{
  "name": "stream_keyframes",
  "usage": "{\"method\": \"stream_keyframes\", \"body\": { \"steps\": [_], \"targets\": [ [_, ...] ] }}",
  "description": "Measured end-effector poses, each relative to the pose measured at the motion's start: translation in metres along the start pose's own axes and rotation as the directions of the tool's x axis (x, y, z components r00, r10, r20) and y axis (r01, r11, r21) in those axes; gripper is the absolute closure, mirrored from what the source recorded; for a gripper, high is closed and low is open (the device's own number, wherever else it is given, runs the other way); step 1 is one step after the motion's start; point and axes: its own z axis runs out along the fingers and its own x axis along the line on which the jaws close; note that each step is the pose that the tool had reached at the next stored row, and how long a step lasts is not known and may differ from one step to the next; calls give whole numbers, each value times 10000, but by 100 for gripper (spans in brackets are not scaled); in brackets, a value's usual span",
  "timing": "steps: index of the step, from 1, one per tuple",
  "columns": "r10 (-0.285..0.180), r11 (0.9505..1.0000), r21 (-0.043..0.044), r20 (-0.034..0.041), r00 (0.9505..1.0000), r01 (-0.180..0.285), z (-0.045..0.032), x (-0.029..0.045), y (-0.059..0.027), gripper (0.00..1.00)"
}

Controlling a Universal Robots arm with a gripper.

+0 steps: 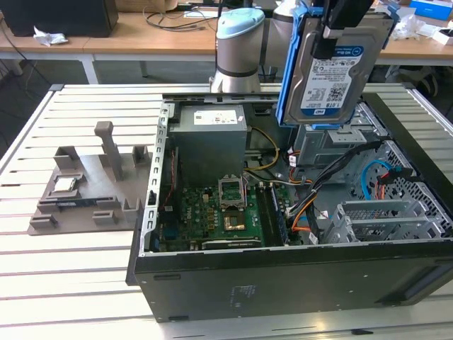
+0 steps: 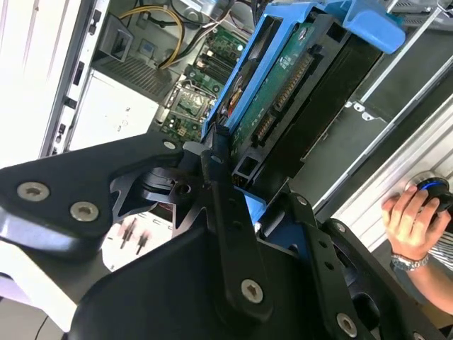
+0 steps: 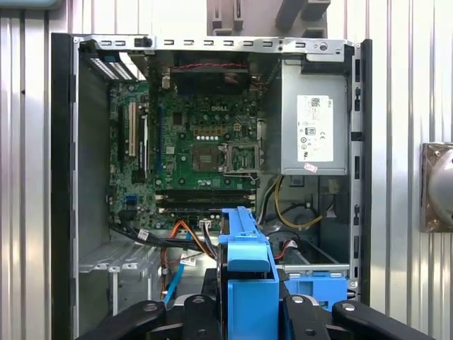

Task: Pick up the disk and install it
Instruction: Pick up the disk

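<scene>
Black links of the claw (image 2: 244, 191) lie nearest the lens in both wrist views and are clamped on the disk (image 1: 333, 71), which is held on edge above the open computer case (image 1: 283, 283), over its drive-bay end and well clear of the motherboard (image 1: 219, 212). That height and upright pose are judged to keep the blue rails free of the cables inside the case. The case is laid on its side on the slatted worktop (image 1: 85, 283) with its panel off, so the interior is reachable from above. Counted: 1 disk, 1 case, 1 power supply (image 1: 211, 142) inside the case, 1 grey parts holder (image 1: 92, 191) just beside the case, and 1 person's hand (image 2: 410, 212) outside the case.
</scene>
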Motion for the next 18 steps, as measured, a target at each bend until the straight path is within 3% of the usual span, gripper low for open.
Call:
{"method": "stream_keyframes", "body": {
  "steps": [18],
  "targets": [
    [0, 10000, 0, -2, 10000, 0, 3, 227, -37, 64]
  ]
}}
